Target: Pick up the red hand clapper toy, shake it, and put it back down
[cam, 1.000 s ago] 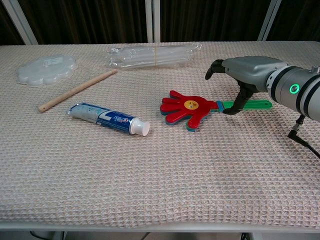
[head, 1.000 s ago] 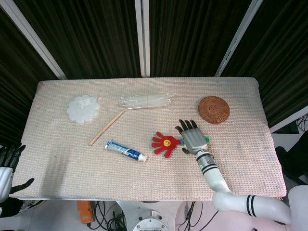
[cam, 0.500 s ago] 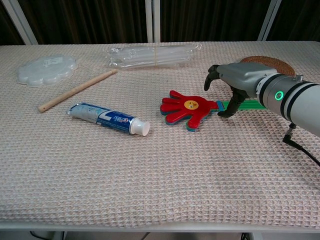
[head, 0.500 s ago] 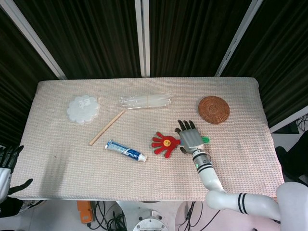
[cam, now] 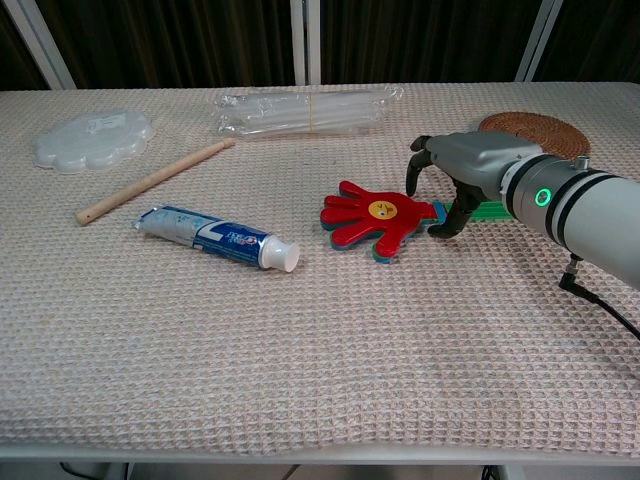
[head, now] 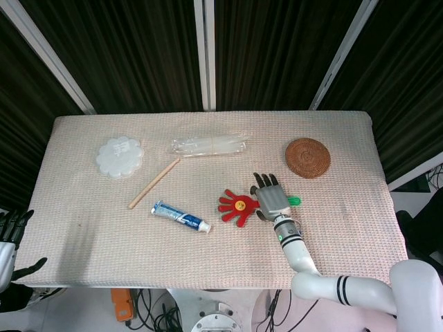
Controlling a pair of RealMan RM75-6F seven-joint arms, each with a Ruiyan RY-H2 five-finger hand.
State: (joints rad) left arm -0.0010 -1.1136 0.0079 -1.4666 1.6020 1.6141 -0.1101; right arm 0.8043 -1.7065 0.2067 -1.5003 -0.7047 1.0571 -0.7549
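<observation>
1. Woven worktop (head: 346, 235) still carried the red hand clapper toy (head: 239, 206) near its middle.
2. We saw the right hand (head: 271, 197) slide closer over its green handle (cam: 490, 209), fingers arched, nothing grasped yet.
3. We saw the left hand (head: 8, 238) stay released off the worktop's edge.

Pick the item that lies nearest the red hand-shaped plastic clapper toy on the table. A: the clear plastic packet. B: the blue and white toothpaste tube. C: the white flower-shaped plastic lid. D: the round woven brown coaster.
B: the blue and white toothpaste tube lies just left of the red hand-shaped clapper toy, closer than the coaster, lid or packet.
</observation>
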